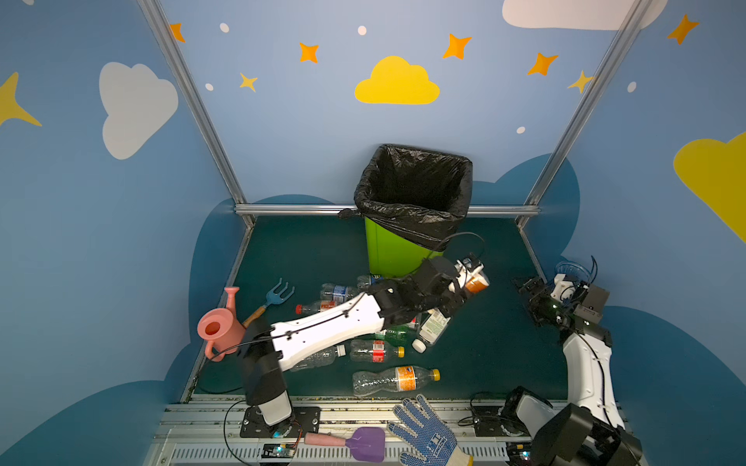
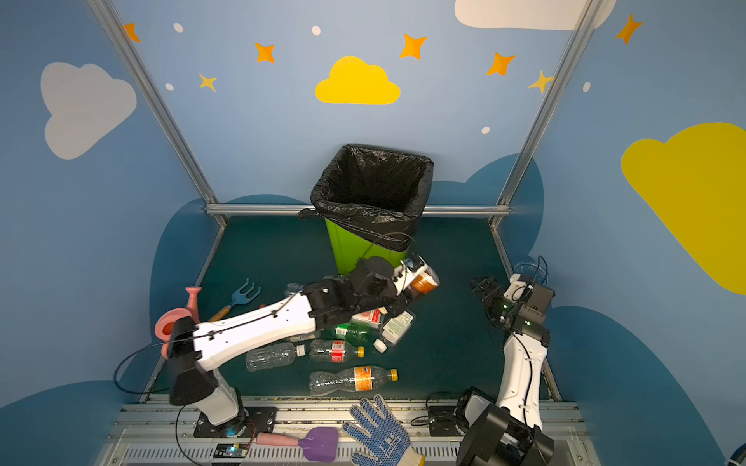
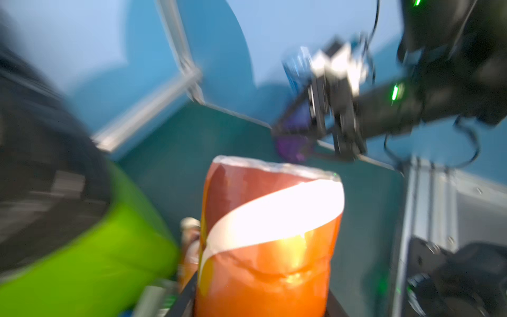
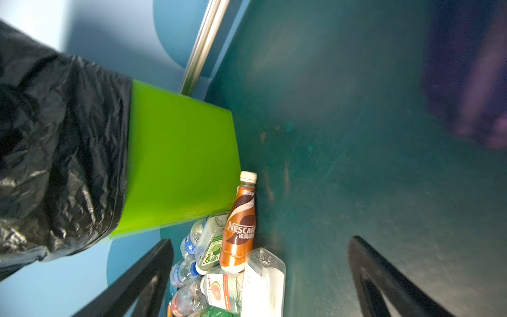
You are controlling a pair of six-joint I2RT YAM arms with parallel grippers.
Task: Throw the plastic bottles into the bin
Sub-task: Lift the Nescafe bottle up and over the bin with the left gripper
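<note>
My left gripper (image 1: 470, 282) is clamped on an orange-brown bottle (image 1: 478, 284), gripping its near end so that most of it sticks out past my fingers. It hangs just beside the bin (image 1: 387, 254), at the lower front corner on the bin's right, well below the black bag folded over the rim. That is the main worry. From this height, any swing toward the bin would knock the bottle into the green wall, or catch it in the crinkled bag, instead of clearing the rim. Held by one end, with what looks like a slick label, the bottle could also pivot or slide out as I lift, and then drop outside the bin. The cable looping off my wrist sits close to the bag's overhang and might snag there. My left arm is stretched long and low from its base, with the forearm passing over the plastic bottles (image 1: 377, 351) heaped in front of the bin, so a dipped elbow could scatter them. The wrist is pointed rightward past the bin. My right gripper (image 1: 527, 287) stands wide open and empty, off to the bin's right, on an upright, bent arm. It is near enough to my left that a wide swing could clip it.
</note>
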